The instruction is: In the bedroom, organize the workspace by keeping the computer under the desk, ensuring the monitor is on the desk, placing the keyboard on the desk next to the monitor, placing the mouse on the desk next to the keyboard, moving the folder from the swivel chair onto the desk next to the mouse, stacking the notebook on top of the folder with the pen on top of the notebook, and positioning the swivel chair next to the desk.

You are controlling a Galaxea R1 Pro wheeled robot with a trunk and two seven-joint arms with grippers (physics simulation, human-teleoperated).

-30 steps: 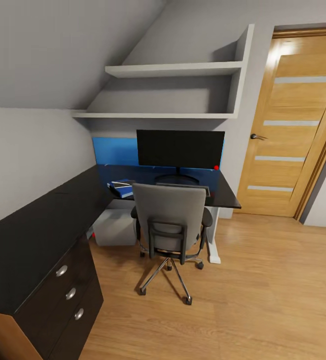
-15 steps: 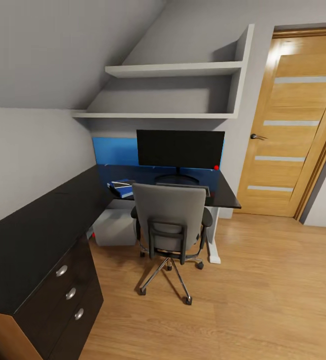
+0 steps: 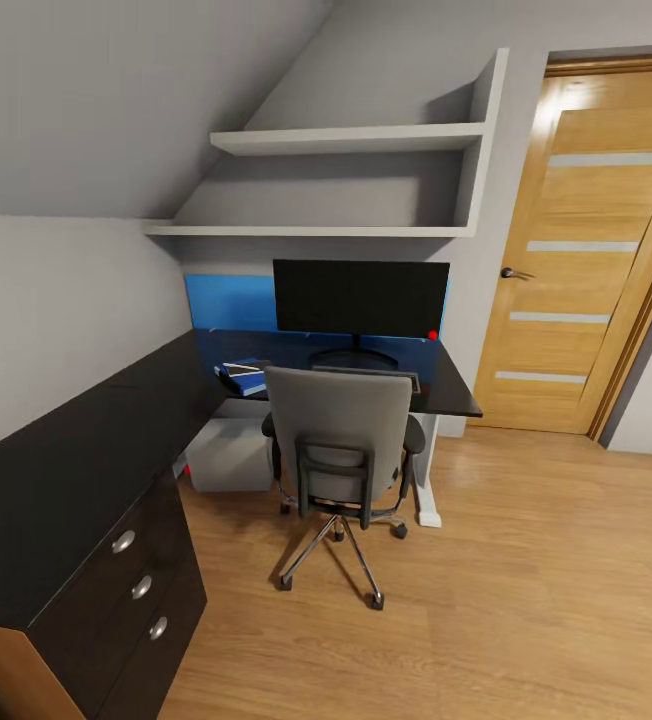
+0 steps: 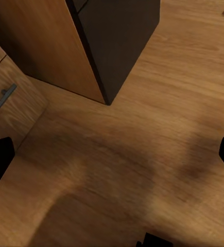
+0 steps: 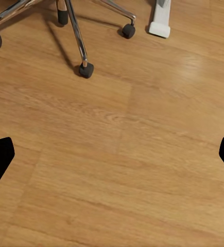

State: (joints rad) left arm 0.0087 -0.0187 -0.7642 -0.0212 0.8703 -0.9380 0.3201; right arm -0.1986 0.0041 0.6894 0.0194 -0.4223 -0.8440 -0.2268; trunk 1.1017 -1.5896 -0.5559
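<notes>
Both grippers, left gripper (image 4: 112, 154) and right gripper (image 5: 112, 154), are hanging spread and empty; apparently finishing, the grey padded swivel chair (image 3: 341, 440) sitting in front of the long black desk.

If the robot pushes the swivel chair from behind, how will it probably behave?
The swivel chair would probably roll easily: its chrome star base sits on black castors on smooth wood floor. It may also turn or drift sideways. A push high on the tall back could tilt it.

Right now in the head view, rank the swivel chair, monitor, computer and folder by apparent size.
1. swivel chair, nearest the camera
2. monitor
3. computer, partly hidden under the desk
4. folder
</notes>
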